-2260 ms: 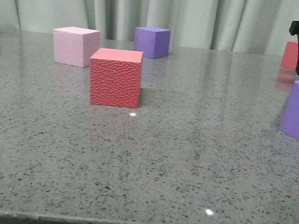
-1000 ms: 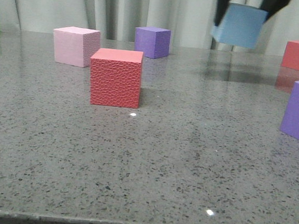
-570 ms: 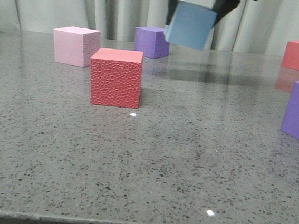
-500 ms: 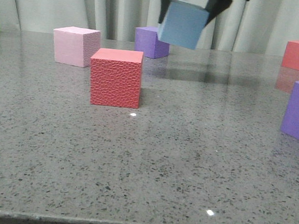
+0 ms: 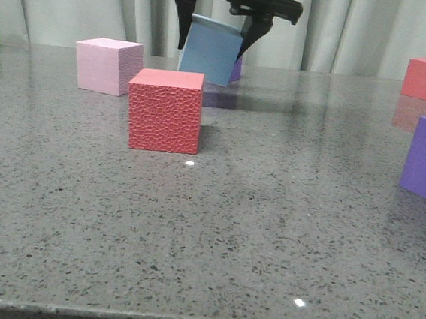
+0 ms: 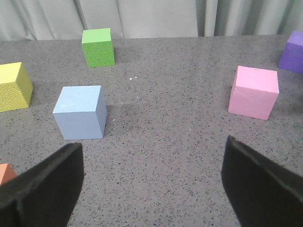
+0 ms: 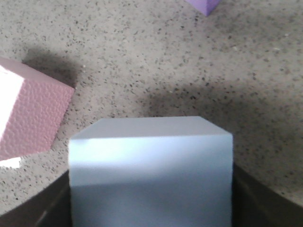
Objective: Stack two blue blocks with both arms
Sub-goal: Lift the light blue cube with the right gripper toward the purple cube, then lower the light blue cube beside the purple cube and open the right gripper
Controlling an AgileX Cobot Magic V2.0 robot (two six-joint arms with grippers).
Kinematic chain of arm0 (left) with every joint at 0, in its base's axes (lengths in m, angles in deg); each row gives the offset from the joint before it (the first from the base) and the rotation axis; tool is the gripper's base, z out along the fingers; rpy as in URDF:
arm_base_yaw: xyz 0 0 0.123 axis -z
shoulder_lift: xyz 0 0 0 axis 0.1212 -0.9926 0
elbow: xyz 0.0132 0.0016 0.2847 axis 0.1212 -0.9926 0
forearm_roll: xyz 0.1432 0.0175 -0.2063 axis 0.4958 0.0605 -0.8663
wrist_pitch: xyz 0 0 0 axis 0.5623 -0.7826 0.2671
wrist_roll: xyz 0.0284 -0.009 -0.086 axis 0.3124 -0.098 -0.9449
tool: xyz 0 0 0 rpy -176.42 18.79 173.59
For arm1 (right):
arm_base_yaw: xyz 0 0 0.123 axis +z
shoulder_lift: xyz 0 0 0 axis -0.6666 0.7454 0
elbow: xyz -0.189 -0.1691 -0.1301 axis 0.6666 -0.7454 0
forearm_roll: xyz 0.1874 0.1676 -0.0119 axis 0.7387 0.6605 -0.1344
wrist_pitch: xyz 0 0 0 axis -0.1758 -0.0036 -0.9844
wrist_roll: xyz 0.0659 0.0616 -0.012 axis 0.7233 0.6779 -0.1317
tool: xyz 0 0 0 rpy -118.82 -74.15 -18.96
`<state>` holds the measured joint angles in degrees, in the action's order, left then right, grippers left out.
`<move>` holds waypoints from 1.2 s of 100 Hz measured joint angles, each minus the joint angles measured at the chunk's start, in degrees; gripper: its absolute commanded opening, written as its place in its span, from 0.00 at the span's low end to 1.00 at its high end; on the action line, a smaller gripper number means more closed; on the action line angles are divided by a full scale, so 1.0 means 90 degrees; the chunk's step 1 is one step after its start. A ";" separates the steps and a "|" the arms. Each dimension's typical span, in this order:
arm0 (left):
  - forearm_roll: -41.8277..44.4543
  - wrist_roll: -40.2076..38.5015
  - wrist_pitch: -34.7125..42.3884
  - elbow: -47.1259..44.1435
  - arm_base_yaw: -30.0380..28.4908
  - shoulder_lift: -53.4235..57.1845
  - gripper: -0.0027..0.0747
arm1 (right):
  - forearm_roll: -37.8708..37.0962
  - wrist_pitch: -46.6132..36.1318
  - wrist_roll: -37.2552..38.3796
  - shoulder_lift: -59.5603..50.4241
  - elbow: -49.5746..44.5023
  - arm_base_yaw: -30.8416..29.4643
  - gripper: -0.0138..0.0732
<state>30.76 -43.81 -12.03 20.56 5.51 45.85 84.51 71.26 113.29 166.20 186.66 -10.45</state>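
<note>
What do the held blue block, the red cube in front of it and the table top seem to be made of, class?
Blue block: probably foam or soft plastic, matte; its faces are smooth and even, without glare.
Red cube: likely the same stuff, but its front face has a pebbled, leather-like grain.
Table top: looks like polished speckled stone or a laminate imitation; grey with dark flecks, it mirrors the cubes faintly.

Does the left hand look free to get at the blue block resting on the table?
Probably yes: the left hand is open and empty, and the blue block stands alone on bare table ahead of it, nothing between.
</note>
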 measured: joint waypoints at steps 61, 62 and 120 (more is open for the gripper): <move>-0.0098 0.0000 0.0000 0.0000 0.0000 0.0000 0.78 | 0.0225 0.0080 0.0083 0.0261 0.0250 0.0056 0.78; -0.0098 0.0000 0.0000 0.0000 0.0000 0.0000 0.78 | 0.0227 0.0068 0.0083 0.0261 0.0250 0.0056 0.79; -0.0100 0.0000 -0.0004 0.0000 0.0000 0.0000 0.78 | 0.0291 0.0058 0.0110 0.0261 0.0254 0.0070 0.87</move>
<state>29.87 -43.81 -12.07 20.56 5.51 45.85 87.13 71.78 114.28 168.55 188.95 -9.82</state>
